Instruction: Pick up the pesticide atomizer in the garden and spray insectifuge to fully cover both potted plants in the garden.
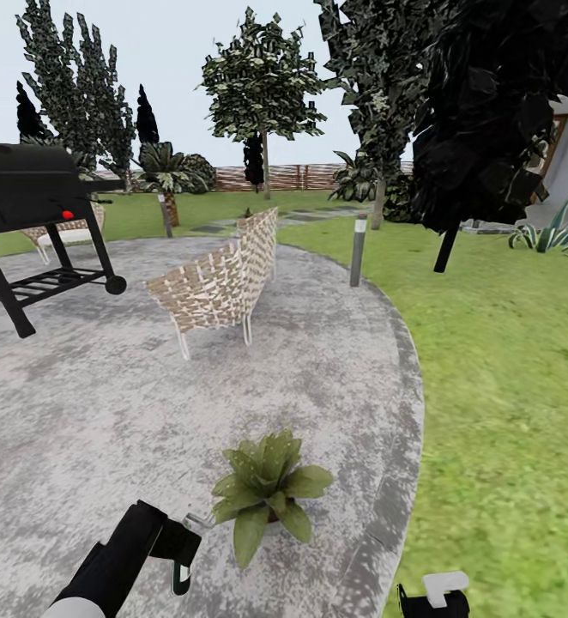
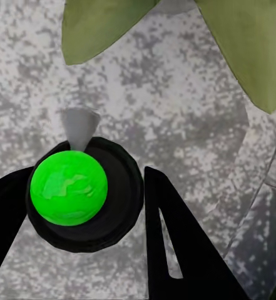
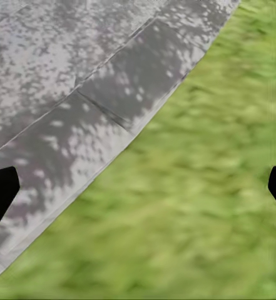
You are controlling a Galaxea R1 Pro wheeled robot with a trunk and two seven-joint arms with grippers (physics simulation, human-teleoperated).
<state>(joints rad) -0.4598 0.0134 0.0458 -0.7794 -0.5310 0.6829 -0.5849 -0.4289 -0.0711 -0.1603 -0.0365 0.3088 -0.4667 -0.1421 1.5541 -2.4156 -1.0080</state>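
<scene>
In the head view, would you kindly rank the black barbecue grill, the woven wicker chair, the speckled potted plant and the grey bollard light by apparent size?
1. Black barbecue grill, partly cut off by the frame
2. Woven wicker chair, nearly alike, so that order is unsure
3. Speckled potted plant, though nearest the camera
4. Grey bollard light

One potted plant [image 1: 269, 493] sits on the patio. There are two woven chairs [image 1: 220, 283], one black grill [image 1: 31, 223], two grey bollard lights [image 1: 358, 250], and one spiky striped plant [image 1: 548, 232].

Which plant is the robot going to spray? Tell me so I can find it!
Find the big round grey patio. Near its front edge, close to the grass, sits a small potted plant, just right of the robot's left claw. It is a low bunch of pointed, speckled green leaves, far smaller than the trees behind.
</scene>
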